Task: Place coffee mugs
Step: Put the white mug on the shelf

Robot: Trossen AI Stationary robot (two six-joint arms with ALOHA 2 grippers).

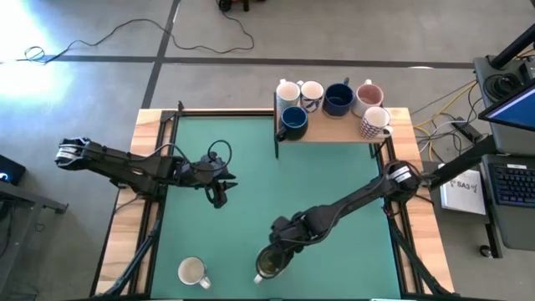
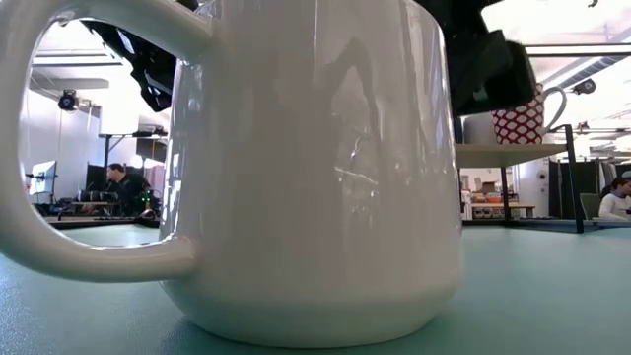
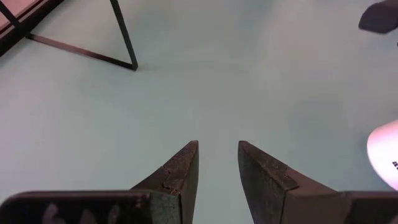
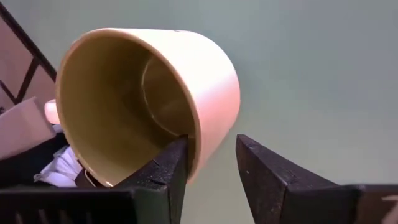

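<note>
A white mug with an olive green inside [image 1: 269, 263] stands upright on the green mat near the near edge. My right gripper [image 1: 280, 244] slants down over it and is open. In the right wrist view one finger [image 4: 176, 163] is inside the mug's mouth and the other [image 4: 258, 163] outside, astride the rim [image 4: 198, 149]. A white mug [image 1: 192, 272] stands to its left, and the olive-lined mug fills the low view [image 2: 315, 168]. Several mugs, white, navy, pink-lined and red-patterned, stand on the shelf [image 1: 334, 132]. My left gripper [image 1: 219, 194] hovers open over bare mat [image 3: 217, 155]. My right gripper straddles the olive-lined mug's rim [image 4: 198, 149], slanting down from above and from the table's right. A gap shows between the outer finger and the wall. Whether the inner finger touches the inside wall, I cannot tell. The mug rests on the mat.
The wooden shelf on thin black legs [image 1: 277, 142] stands at the far right of the mat, and its mugs sit close together. Black frame rails [image 1: 159, 167] run along the mat's left and right sides. Between the two arms the mat [image 1: 276, 184] lies bare.
</note>
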